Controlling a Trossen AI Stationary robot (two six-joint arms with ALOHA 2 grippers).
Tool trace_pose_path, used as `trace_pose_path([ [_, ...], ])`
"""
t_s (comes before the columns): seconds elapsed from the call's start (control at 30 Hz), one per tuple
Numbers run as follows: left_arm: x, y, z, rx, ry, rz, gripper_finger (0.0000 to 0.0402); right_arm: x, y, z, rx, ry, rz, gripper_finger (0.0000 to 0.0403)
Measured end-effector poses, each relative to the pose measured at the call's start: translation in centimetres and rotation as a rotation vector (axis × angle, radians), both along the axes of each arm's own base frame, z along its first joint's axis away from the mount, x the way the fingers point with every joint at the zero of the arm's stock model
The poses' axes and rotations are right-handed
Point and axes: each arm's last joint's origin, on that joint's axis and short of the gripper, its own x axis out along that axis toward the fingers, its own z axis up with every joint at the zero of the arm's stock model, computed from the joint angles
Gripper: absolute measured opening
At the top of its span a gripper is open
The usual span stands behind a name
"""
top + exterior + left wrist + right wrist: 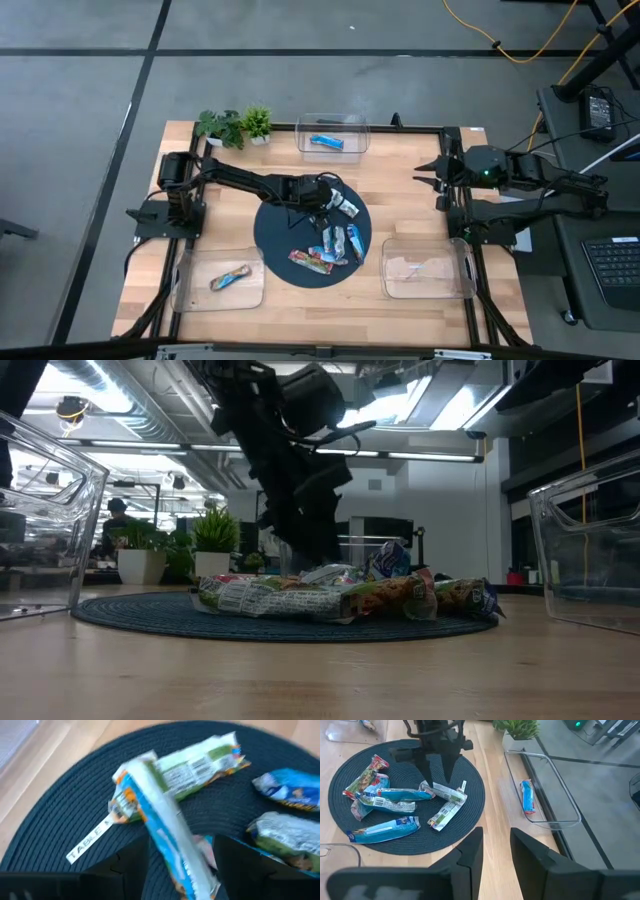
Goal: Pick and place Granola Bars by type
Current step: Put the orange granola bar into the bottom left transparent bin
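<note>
A wooden desk (400, 200) under strip-lit ceilings carries a dark round mat (275, 240) strewn with Granola Bars (330, 245). The left pincer (335, 200), fingers spread, straddles a blue-striped bar (170, 845) there; the right pincer (428, 172) waits part-open at the desk's edge.

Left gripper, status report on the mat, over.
Left gripper open over the mat, astride a silver-white bar. Right gripper parked, empty. Nothing blocking.

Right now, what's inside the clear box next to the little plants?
One blue-wrapped granola bar lies flat in the clear bin beside the potted plants. Nothing else shows inside, and nothing covers it.
</note>
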Motion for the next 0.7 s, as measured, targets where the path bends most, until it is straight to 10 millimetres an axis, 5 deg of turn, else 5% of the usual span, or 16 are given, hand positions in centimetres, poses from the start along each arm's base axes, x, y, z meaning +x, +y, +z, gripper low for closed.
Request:
trace_pose_path([
  [0.7,0.4,0.7,-2.5,-0.094,0.056,-0.002,0.0200,-0.1,0.0,-0.2,-0.013,0.028,0.010,0.0100],
])
